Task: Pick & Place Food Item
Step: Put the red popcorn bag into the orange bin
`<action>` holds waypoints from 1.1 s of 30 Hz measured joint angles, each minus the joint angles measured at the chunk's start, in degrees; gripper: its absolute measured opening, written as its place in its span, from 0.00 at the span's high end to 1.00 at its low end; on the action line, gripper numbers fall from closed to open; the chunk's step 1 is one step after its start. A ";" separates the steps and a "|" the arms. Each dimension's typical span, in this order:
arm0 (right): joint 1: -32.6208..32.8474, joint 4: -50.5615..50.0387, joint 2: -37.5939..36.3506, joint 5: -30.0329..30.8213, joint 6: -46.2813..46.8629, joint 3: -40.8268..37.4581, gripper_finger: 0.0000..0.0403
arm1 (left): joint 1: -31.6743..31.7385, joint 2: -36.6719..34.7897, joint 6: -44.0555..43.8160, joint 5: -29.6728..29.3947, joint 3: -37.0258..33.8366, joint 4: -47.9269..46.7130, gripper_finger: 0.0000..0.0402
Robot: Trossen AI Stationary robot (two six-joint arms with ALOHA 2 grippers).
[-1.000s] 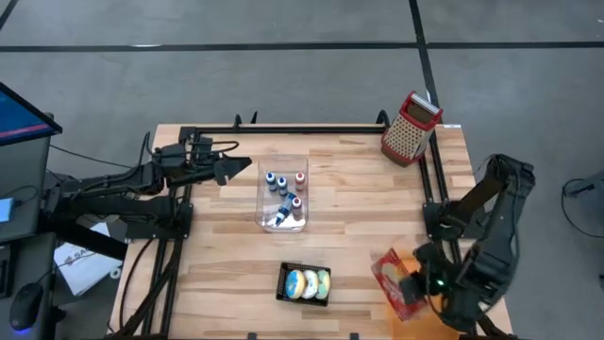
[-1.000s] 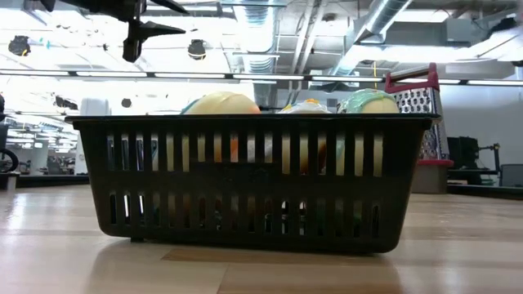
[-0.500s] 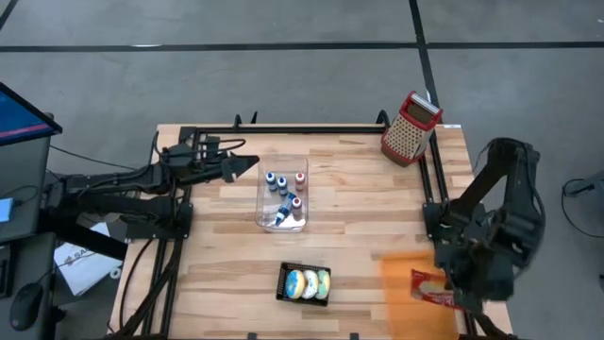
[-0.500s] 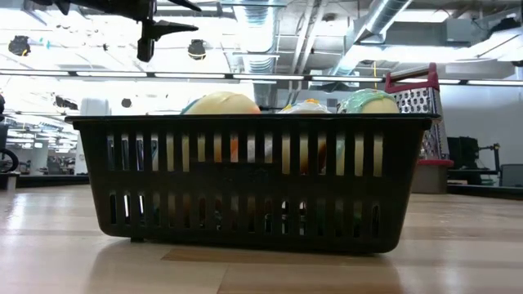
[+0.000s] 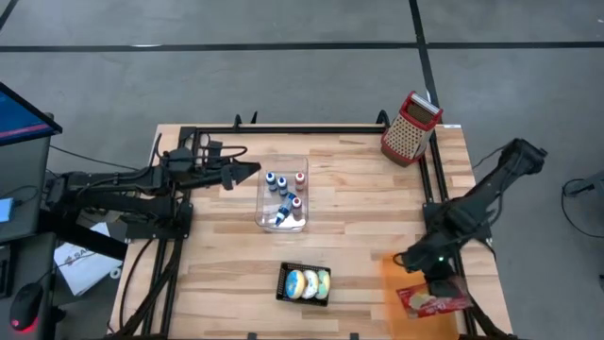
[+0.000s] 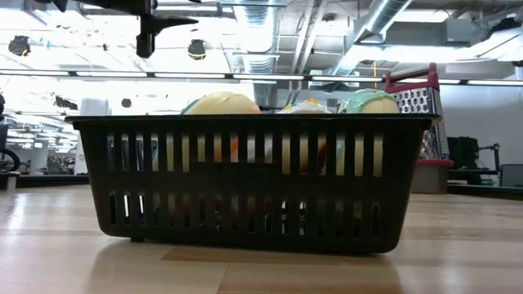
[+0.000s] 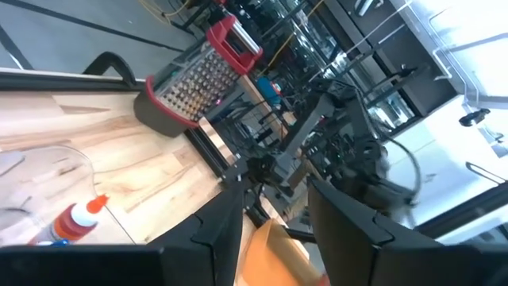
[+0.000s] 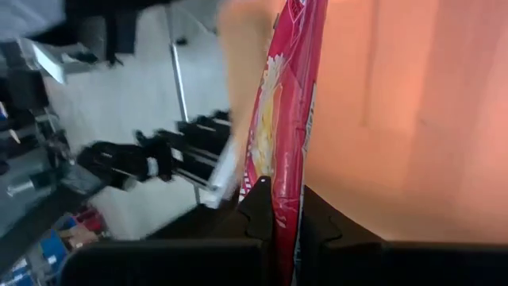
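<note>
My right gripper (image 5: 432, 281) is at the table's near right corner, shut on a red snack bag (image 5: 434, 301). The bag is over an orange flat surface (image 5: 397, 276). The right wrist view shows the bag (image 8: 287, 111) edge-on, running away from the gripper (image 8: 279, 213). A black basket (image 5: 304, 284) holding round food items stands on its base at the near middle, and it fills the low view (image 6: 249, 184). My left gripper (image 5: 247, 172) is open and level, above the table's far left. Nothing is between its fingers (image 7: 274, 238). My right gripper pinches the red snack bag by one end (image 8: 278, 195) between its two fingers. The fingers slant down toward the table's near right corner. The bag sticks out beyond them over the orange surface. I cannot tell whether it touches that surface.
A clear tray (image 5: 283, 200) with small bottles stands mid-table, just right of my left gripper. A metal grater with a red handle (image 5: 411, 127) stands at the far right corner. The bare wooden top (image 5: 359, 217) lies between tray, basket and right arm.
My right gripper has swung with the snack bag toward the table's near right corner. It has come down and its wrist has rolled, so the bag now points another way. My left gripper has edged slightly toward the clear tray.
</note>
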 joint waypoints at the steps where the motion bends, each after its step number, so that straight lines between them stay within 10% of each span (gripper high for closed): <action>1: -0.70 0.75 0.05 -0.69 -0.82 -1.69 0.98 | -0.32 0.00 0.00 0.00 0.00 0.00 0.65; 25: -2.97 23.82 -5.35 8.36 12.69 -23.22 0.97 | -4.30 0.00 -0.43 0.04 0.00 -0.04 0.65; 33: -2.34 22.99 -5.33 10.41 15.98 -25.76 0.79 | -4.28 0.00 -1.64 0.08 0.00 -0.04 0.65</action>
